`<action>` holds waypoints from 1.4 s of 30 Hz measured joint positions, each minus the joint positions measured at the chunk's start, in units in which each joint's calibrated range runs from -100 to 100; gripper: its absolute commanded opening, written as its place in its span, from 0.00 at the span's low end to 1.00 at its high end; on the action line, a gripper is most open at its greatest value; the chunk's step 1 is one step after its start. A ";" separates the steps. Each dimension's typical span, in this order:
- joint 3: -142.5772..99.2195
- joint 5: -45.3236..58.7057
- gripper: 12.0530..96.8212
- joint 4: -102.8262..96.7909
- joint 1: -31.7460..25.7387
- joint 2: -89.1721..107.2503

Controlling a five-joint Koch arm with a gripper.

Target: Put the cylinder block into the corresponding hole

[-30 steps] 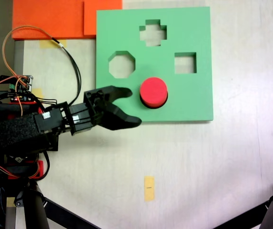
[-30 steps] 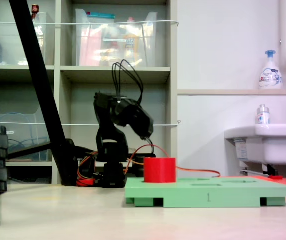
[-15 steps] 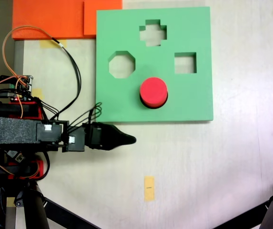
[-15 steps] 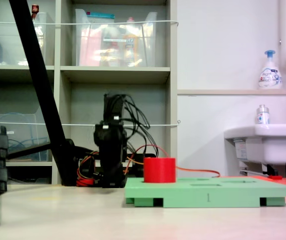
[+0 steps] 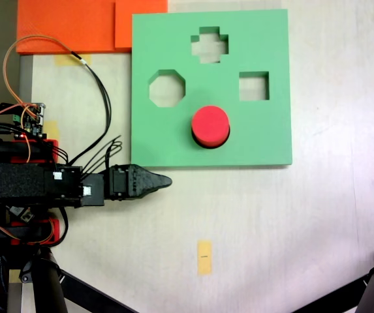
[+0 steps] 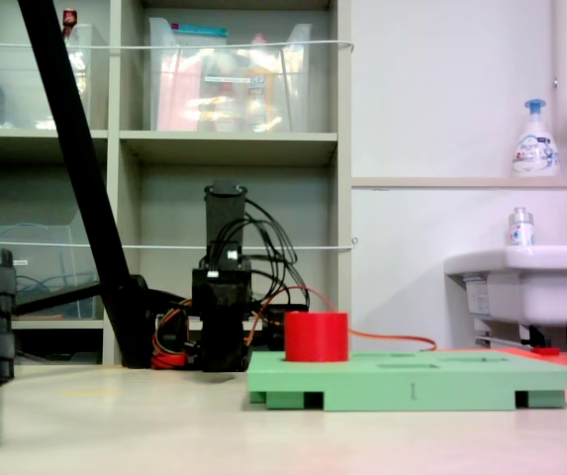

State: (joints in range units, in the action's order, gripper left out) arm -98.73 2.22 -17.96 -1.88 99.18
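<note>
- Gripper (image 5: 164, 182): off the green board (image 5: 271, 39), just past its lower-left corner in the top-down fixed view, pointing right; one tapered tip visible, so cannot tell whether jaws are apart or together; nothing seen between them.
- Cylinder block (image 5: 211, 126): up and to the right of the gripper, upright on the board, long axis vertical, seated at the round hole with its red body standing above the surface in the side fixed view (image 6: 316, 336).
- Octagonal, cross and square cut-outs: nothing in them.
- Judged: placement looks done.
</note>
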 measured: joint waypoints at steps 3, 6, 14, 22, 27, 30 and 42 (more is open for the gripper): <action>0.00 0.10 0.45 7.15 0.05 0.00; -0.10 0.10 0.43 9.89 0.05 0.27; 0.00 0.10 0.43 10.96 0.05 0.41; 0.00 0.10 0.43 10.96 0.05 0.41; 0.00 0.10 0.43 10.96 0.05 0.41; 0.00 0.10 0.43 10.96 0.05 0.41; 0.00 0.10 0.43 10.96 0.05 0.27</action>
State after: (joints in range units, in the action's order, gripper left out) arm -98.73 2.32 -7.00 -1.83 99.45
